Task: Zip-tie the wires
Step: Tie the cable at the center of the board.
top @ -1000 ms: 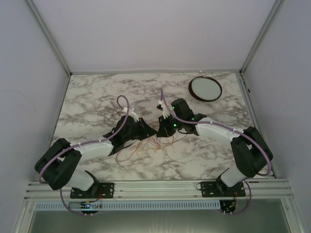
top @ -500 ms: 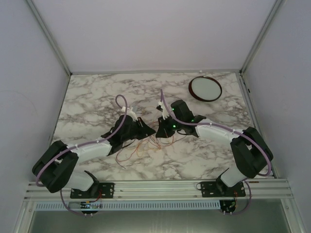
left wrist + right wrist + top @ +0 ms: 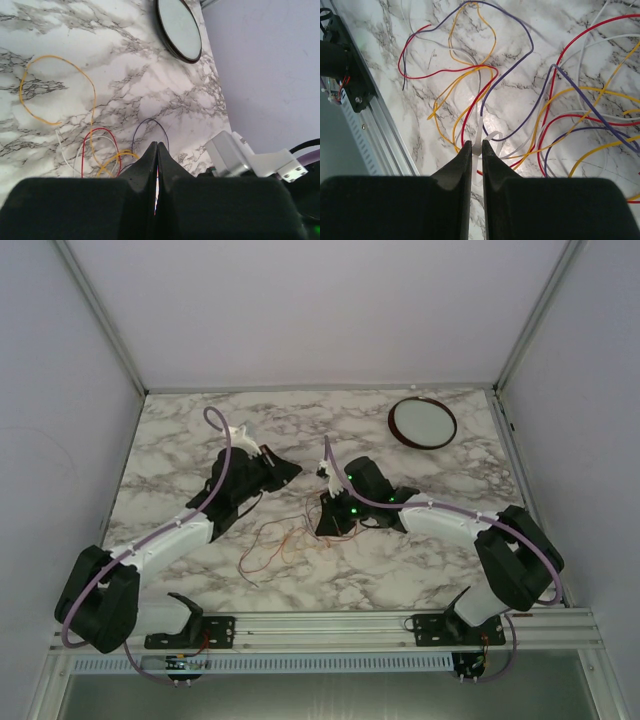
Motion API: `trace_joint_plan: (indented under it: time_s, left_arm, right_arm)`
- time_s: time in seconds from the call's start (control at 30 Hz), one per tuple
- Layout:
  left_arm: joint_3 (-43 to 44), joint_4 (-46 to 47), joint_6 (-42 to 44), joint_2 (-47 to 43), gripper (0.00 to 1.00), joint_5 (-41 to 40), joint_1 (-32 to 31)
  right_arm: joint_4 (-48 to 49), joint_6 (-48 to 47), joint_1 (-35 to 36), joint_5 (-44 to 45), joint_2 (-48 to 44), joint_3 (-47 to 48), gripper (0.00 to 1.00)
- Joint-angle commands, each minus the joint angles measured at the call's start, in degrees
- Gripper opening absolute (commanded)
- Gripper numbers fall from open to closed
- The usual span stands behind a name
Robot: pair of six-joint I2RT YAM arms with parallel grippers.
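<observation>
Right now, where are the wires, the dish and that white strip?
wires (image 3: 479,66), right wrist view, where coloured strands cross.
round dish (image 3: 422,422), top view, its white centre.
white strip (image 3: 479,131), right wrist view, its straight middle.

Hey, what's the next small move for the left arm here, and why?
Probably reopen the left gripper and bring it to the zip tie pinched in the right gripper: the wires lie loose, unbundled, and the left jaws are shut apart from them.

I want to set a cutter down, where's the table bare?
Bare: the far left corner of the table behind the left arm, and the far strip between that arm and the dish. Crowded: the middle, where the wires sprawl by the right gripper, shut on a zip tie.
</observation>
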Motion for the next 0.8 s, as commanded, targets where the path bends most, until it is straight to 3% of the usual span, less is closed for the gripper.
trace_joint_plan:
  time_s: [0.0,0.07,0.13,0.43,0.77]
  left_arm:
    - [1.3,-4.3,2.6,-1.2,0.00,1.5,0.7]
    - [0.2,-4.0,1.9,-1.3,0.18,2.5,0.7]
    - [-2.1,-1.8,-0.1,-1.6,0.29,3.9,0.7]
    - [-12.0,7.2,-6.1,-1.0,0.30,5.5,-2.3]
    - [-11.8,12.6,-7.8,2.2,0.31,4.7,-5.6]
  right_arm:
    - [2.3,1.7,0.2,1.9,-1.8,0.8,0.02]
    - [2.3,1.7,0.0,2.3,-1.7,0.8,0.02]
    - [2.3,1.9,-0.1,3.1,-1.8,0.9,0.02]
    - [2.3,2.2,-0.4,4.8,-1.7,1.9,0.02]
    - [2.0,2.1,-0.5,4.7,-1.6,2.1,0.02]
